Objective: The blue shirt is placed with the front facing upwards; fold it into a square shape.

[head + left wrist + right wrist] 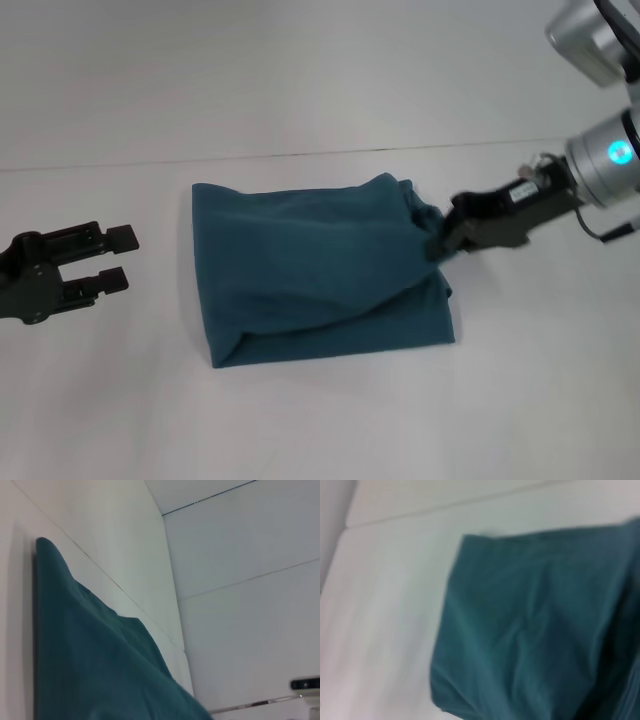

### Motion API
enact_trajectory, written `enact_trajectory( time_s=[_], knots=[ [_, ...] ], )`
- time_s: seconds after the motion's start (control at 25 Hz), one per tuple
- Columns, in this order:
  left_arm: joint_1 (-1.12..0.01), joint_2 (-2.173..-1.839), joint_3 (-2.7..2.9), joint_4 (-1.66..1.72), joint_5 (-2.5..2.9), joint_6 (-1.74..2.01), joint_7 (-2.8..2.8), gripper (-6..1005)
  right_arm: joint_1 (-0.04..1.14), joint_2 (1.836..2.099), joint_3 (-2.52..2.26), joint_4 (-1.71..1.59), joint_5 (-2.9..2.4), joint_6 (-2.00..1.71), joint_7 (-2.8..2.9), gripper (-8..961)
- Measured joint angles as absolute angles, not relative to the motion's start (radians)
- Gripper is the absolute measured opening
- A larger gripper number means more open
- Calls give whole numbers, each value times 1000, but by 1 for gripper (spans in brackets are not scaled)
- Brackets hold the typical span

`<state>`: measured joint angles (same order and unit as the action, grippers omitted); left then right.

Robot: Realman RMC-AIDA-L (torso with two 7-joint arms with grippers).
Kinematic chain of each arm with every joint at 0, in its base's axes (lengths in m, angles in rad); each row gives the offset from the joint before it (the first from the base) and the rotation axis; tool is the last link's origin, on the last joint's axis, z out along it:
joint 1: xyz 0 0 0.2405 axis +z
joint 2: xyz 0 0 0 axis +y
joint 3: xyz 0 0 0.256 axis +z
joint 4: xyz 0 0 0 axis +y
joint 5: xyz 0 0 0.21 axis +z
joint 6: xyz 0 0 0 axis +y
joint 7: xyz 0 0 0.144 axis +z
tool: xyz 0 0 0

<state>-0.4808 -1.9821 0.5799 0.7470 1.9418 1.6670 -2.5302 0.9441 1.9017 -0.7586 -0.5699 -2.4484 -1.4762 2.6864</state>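
Black grippers, left (118, 258), right (440, 243); silver wrist (608, 160), cyan light.

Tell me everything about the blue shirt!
The blue shirt is dark teal, soft-looking cloth, folded into a rough, rumpled square on the white table. No lettering or collar shows. Its right edge is bunched and lifted where the right gripper pinches it. The left gripper is open, apart from it.

One blue shirt (320, 270), one left pincer (122, 257), one right pincer (436, 243), one white table (300, 430).
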Motion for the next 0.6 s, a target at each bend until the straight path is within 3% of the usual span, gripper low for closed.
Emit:
enact_trajectory(
  time_s=[0.6],
  knots=[
    [-483, -1991, 580, 745, 1942, 1649, -2534, 753, 909, 1930, -764, -530, -2570, -1348, 2702, 80]
  ],
)
